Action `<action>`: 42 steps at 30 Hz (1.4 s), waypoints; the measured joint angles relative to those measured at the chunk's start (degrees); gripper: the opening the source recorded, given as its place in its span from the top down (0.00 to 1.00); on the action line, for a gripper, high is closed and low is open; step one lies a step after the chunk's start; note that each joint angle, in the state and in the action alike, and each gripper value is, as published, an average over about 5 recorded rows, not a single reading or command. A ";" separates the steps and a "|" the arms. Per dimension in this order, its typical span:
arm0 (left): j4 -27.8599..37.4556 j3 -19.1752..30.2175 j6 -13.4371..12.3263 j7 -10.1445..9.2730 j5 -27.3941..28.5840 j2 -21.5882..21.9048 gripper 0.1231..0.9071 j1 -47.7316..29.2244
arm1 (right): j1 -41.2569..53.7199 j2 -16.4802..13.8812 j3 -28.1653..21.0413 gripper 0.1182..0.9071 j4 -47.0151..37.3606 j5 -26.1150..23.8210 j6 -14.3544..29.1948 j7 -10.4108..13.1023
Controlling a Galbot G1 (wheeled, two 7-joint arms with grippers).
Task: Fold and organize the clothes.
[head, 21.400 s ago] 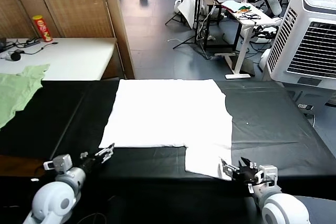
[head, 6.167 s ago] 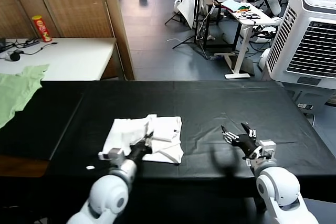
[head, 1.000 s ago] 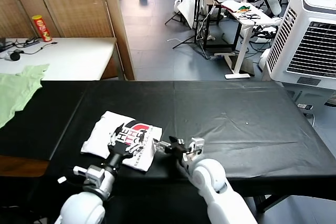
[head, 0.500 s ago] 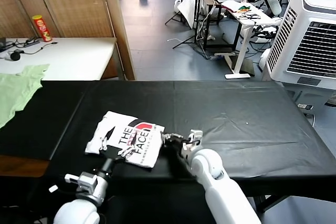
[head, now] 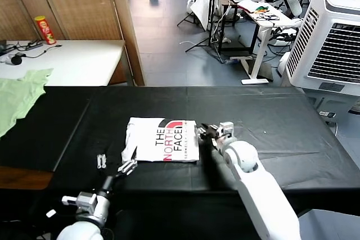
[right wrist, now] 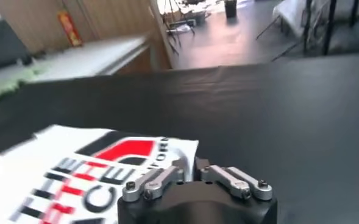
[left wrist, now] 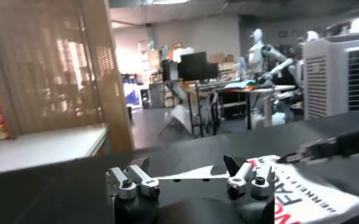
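The folded white cotton T-shirt [head: 163,139] lies on the black cloth-covered table [head: 281,122], left of centre. The right gripper [head: 203,132] is at its right edge; the left gripper [head: 115,165] is nearer, off its near-left corner. A pale green garment [head: 17,96] lies far left.

Black surface [head: 281,133]: bare cloth across the whole right half and along the far edge.

Folded white T-shirt [head: 163,139] lies flat near the middle, logo up. It is low, so a pass above it is free.

Right tool [head: 206,131] sits at the shirt's right edge with its arm [head: 253,184] running back to the near edge, closing the approach from that side.

Left tool [head: 127,167] hangs wide apart off the shirt's near-left corner; dark cloth shows between them.

Pale green garment [head: 19,96] covers the far-left corner, well apart.
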 joint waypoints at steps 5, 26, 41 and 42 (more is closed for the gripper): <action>0.00 0.00 1.33 -1.94 -2.74 0.38 0.14 1.00 | -10.13 -1.91 2.57 0.23 11.29 -2.98 4.96 4.71; -8.30 -4.71 5.78 -10.44 -11.36 5.90 0.14 13.49 | -57.41 -0.87 18.36 0.14 37.80 -15.71 29.33 12.09; -13.05 -12.77 8.11 -9.27 -16.90 6.72 0.14 23.35 | -70.25 -0.46 18.00 0.14 47.11 -12.03 21.02 16.21; -13.23 -12.95 8.32 -9.20 -17.02 6.71 0.14 23.58 | -70.44 -0.46 18.00 0.14 47.25 -12.04 20.99 16.19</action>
